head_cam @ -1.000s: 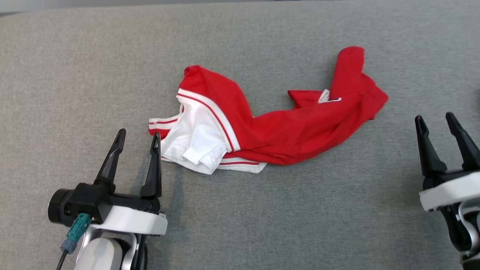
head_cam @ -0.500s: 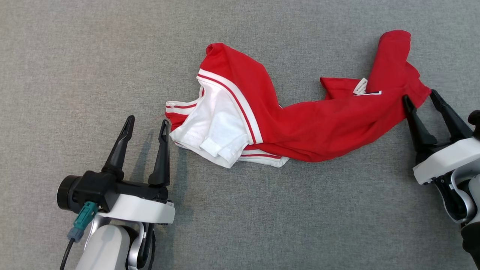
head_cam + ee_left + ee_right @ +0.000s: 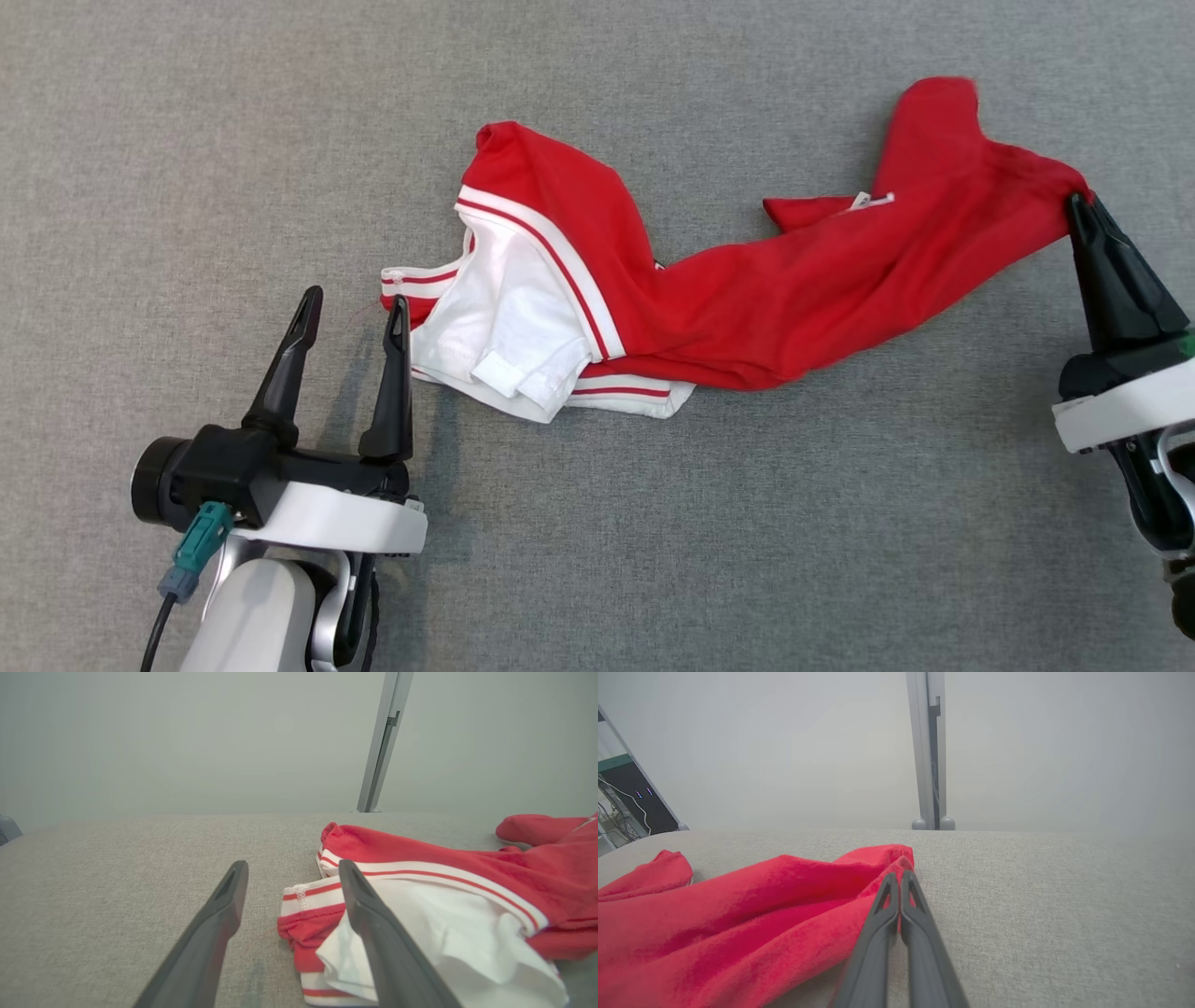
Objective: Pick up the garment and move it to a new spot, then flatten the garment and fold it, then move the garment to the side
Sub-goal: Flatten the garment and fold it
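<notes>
The red-and-white garment [image 3: 747, 308] is lying crumpled on what looks like a grey fabric-covered table [image 3: 597, 560]. The right hand [image 3: 1080, 202] is pinching the garment's red right-hand corner, fingers closed. The left hand [image 3: 356, 301] is standing open just beside the garment's white end.
</notes>
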{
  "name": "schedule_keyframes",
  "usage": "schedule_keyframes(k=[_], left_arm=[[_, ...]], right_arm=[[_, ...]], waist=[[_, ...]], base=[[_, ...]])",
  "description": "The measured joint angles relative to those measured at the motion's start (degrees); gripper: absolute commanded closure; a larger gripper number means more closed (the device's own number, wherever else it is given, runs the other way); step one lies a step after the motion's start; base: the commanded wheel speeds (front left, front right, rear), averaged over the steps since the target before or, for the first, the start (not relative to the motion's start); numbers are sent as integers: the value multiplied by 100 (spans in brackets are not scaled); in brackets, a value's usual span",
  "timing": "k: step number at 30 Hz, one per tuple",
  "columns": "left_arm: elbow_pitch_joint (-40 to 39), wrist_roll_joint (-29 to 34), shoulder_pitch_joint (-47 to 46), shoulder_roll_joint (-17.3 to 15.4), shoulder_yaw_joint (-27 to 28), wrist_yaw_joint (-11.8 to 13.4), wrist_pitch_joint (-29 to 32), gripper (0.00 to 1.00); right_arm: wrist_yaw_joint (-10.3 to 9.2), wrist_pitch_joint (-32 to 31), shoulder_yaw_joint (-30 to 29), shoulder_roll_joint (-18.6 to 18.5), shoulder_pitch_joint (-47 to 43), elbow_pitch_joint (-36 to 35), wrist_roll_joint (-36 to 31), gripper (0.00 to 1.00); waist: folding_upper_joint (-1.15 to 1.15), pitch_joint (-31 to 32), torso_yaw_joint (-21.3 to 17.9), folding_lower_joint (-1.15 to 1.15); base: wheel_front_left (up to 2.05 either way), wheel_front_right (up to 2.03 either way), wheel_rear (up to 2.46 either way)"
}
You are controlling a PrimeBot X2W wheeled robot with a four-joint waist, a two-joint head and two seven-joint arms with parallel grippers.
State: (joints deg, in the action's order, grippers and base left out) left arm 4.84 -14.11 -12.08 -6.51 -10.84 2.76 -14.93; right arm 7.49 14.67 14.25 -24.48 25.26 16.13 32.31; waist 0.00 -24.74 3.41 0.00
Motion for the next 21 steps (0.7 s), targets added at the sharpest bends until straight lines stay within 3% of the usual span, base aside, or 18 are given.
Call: schedule_keyframes(k=[14,21], left_arm=[[-15,43,107,-21,34,8,-5,0],[-4,43,113,-22,29,7,-5,0]], right_arm=[[1,-309,-1196,286,-1034,-1404,-233,100],[0,-595,-1518,567,-1437,-1397,-261,100]], waist=[[0,237,-186,0],[0,301,-192,0]], base=[[0,0,0],[0,0,0]])
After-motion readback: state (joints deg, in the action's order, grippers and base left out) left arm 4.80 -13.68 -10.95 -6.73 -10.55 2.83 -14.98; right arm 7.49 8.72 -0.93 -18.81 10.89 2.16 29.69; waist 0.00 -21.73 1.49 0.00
